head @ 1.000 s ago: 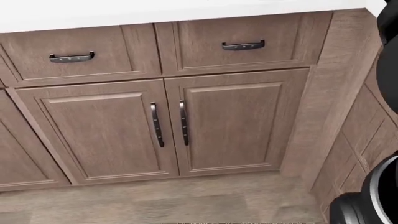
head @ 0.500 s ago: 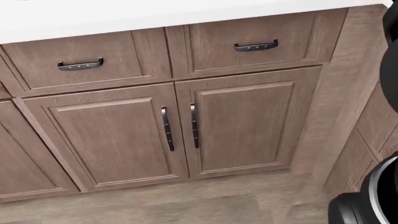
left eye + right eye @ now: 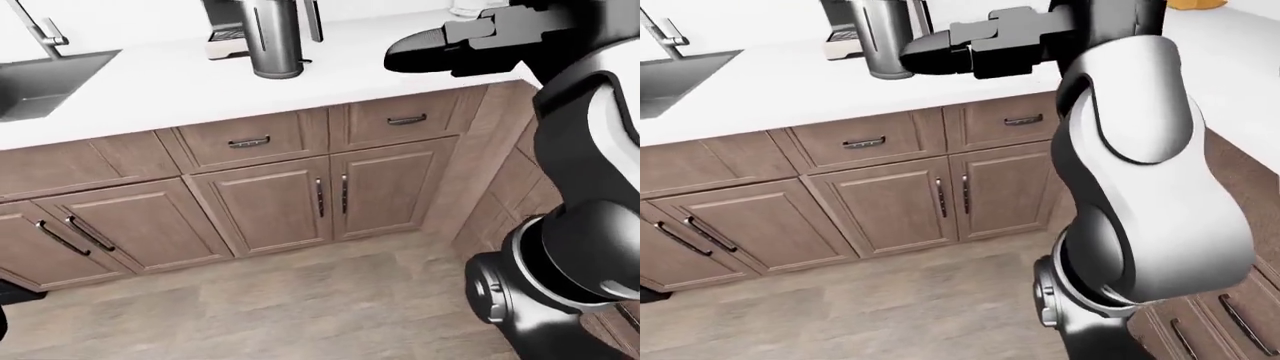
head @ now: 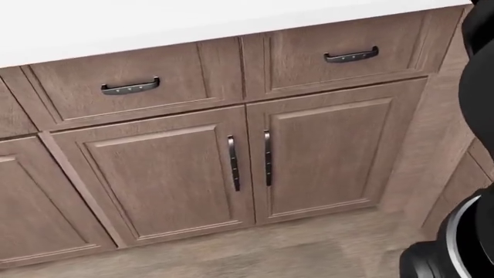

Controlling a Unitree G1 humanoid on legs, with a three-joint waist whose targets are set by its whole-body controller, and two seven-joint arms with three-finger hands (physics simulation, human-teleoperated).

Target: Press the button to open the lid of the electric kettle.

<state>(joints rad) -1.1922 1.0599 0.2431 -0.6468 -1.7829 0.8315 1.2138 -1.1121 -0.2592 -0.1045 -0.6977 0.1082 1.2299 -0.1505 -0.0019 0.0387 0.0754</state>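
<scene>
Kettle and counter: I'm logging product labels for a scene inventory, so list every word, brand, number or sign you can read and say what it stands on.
None can be read.
Kettle: plain metal body, no print visible.
Appliance behind it: no legible label.
Drawer fronts and cabinet doors: bare wood grain.
Right hand: unmarked black.

Right arm (image 3: 1140, 150): glossy white rounded shell over bulbous black joint housings, right of right-eye frame. Dark grey cylindrical joint with small round screw heads (image 3: 492, 291), lower right of left-eye frame. Matte black blocky right hand (image 3: 450, 49), upper right.
</scene>
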